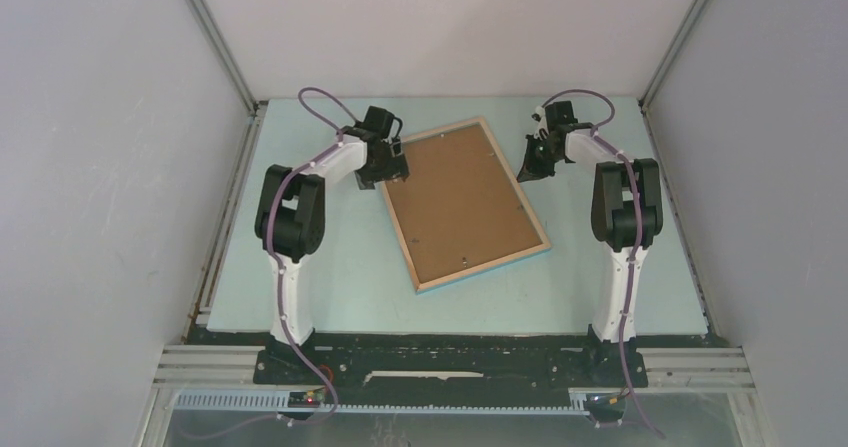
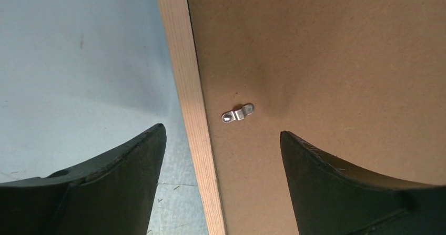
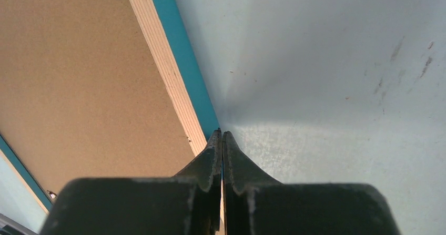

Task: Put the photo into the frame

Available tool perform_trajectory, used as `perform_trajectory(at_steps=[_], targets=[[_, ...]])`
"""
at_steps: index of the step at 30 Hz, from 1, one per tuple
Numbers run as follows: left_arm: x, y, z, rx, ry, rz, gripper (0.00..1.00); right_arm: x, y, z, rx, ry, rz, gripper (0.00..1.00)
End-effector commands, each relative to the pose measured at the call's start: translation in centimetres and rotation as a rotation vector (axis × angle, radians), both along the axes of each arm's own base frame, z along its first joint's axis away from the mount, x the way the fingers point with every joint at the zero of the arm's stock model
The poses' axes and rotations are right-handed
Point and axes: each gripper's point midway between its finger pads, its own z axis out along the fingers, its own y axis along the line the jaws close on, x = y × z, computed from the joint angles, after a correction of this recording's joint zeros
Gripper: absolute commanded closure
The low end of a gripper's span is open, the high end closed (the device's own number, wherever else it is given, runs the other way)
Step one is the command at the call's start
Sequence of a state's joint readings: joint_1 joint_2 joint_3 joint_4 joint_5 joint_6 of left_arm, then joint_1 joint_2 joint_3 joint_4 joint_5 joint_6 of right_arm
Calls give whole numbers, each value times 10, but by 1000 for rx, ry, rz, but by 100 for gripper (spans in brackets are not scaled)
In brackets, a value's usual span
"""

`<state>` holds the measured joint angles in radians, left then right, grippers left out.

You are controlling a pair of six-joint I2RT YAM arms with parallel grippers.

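Fingers of my left hand (image 2: 221, 131) stand wide apart, straddling the light wood rail of the frame (image 2: 192, 88), one tip over the bench (image 2: 79, 61), the other over the backing board (image 2: 326, 61), a metal clip (image 2: 237, 112) between. My right hand (image 3: 222, 135) is pinched shut, tips just beside the teal edge. Frame lies back-up mid-bench, left hand at its 10 o'clock, right at 2.

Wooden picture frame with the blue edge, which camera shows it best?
The top camera: the whole light-wood rectangular frame lies face down there. The left wrist shows one wood strip, the right wrist two wood-and-teal edges.
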<state>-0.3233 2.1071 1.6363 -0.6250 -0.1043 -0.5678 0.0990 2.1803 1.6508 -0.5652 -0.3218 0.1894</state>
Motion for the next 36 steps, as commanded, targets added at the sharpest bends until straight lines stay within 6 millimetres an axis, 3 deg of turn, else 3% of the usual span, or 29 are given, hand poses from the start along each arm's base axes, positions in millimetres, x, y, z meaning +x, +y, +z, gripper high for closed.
perform_trajectory(at_steps=[1,11,20,27,36], targets=[[5,-1,-4,30,10,20,15,2,3,4,11,-3,-10,100],[12,2,-9,67,0,50,44,2,4,3,-2,0,-5,100],[21,6,-15,39,-16,144,51,1,6,-1,0,15,8,100],[22,20,-20,18,-24,236,58,1,6,0,-2,11,12,100],[29,28,-22,-41,-52,351,58,1,8,-1,6,12,17,100]])
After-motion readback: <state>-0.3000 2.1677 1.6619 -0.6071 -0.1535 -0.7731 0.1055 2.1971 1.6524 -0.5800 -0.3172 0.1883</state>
